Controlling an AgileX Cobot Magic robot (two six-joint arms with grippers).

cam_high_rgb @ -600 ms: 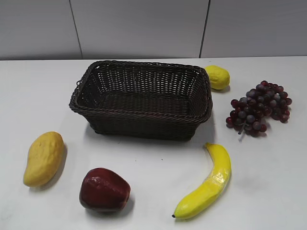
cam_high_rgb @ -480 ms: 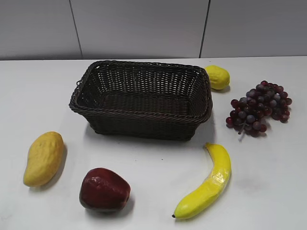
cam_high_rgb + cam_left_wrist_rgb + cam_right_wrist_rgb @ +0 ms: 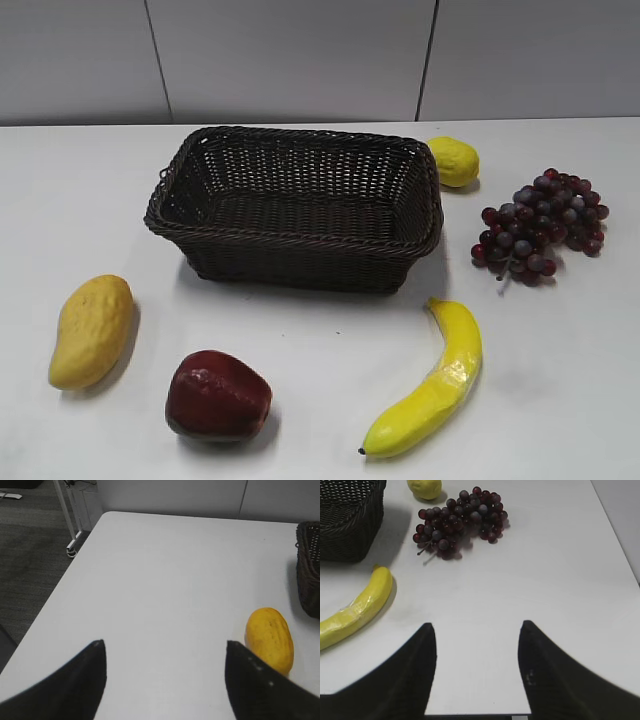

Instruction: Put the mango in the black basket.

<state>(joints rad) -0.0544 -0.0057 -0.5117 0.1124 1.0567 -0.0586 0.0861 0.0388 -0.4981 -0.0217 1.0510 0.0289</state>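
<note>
The mango (image 3: 91, 331) lies on the white table at the front left, apart from the black basket (image 3: 296, 207), which stands empty in the middle. In the left wrist view the mango (image 3: 269, 638) lies just beyond my left gripper's right fingertip; the left gripper (image 3: 165, 647) is open and empty above the table. A corner of the basket (image 3: 309, 570) shows at that view's right edge. My right gripper (image 3: 477, 627) is open and empty over the table's front right edge. Neither gripper shows in the exterior view.
A dark red apple (image 3: 216, 396) lies front centre, a banana (image 3: 431, 384) front right, a bunch of dark grapes (image 3: 540, 226) at the right, and a lemon (image 3: 454, 160) behind the basket's right corner. The table's left edge (image 3: 60, 587) drops to the floor.
</note>
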